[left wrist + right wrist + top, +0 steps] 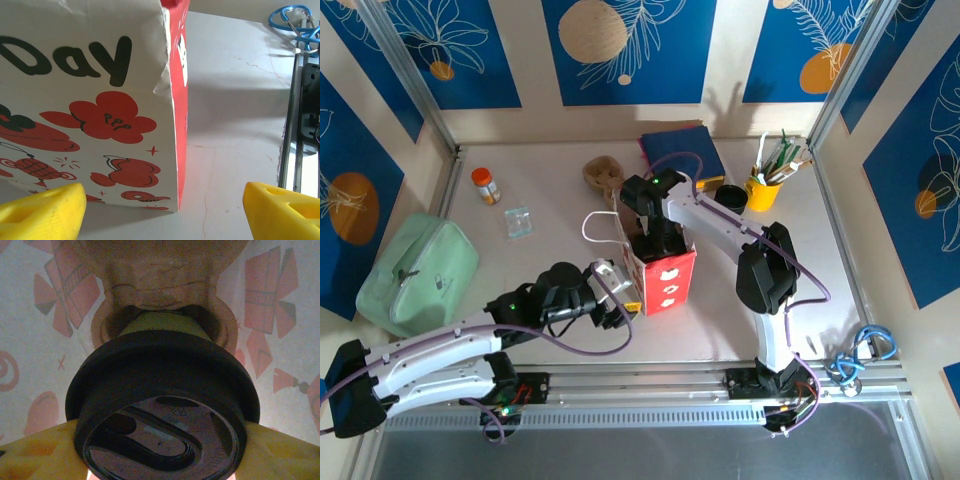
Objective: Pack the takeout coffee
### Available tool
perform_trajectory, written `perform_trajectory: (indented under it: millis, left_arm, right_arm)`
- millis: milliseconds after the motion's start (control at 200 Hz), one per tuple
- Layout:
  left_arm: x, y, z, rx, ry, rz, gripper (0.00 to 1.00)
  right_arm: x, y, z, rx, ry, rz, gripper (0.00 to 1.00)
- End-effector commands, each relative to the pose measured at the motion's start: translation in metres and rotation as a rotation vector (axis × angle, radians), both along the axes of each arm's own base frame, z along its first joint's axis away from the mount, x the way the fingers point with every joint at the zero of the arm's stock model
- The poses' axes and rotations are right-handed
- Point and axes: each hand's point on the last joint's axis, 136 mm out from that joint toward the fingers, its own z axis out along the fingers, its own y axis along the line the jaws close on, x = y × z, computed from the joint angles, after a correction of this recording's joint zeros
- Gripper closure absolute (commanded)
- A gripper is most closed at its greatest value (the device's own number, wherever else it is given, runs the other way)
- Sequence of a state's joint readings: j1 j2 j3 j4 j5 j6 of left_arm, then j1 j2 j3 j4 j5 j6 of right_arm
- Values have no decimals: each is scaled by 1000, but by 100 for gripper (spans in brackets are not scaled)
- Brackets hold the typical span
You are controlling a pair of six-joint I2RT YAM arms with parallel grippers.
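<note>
The takeout coffee's black lid (161, 390) looms close in the right wrist view, with a strip of the green cup (160, 322) above it. The cup sits in a brown moulded carrier (160, 280) inside the paper bag. My right gripper (160, 452) is shut on the lid, one yellow finger (35, 452) on each side. In the top view the right gripper (655, 238) reaches down into the red and white bag (667, 283). My left gripper (162, 215) is open around the bag's near corner (176, 150) without touching it; from above the left gripper (615, 292) is at the bag's left side.
A yellow cup of utensils (761, 190) and a black round object (731, 196) stand at the back right beside a blue pad (680, 150). A brown cardboard piece (603, 175), an orange bottle (486, 186), a clear packet (519, 221) and a green pouch (418, 272) lie to the left. A blue cable (865, 350) lies near the right rail.
</note>
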State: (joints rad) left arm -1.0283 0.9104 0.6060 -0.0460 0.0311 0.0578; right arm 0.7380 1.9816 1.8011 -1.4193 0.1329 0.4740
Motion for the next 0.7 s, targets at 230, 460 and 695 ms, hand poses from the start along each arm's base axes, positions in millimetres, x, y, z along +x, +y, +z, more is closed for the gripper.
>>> perform_trajectory:
  millis: [230, 460, 695]
  left_arm:
    - [-2, 2, -2, 5, 4, 4, 18]
    - [-2, 2, -3, 9, 5, 4, 18]
    - [-2, 3, -3, 10, 4, 6, 18]
  right_arm:
    - [4, 4, -31, -23, 48, 4, 37]
    - [9, 5, -17, -12, 3, 20, 33]
    - [10, 4, -1, -1, -28, 19, 21]
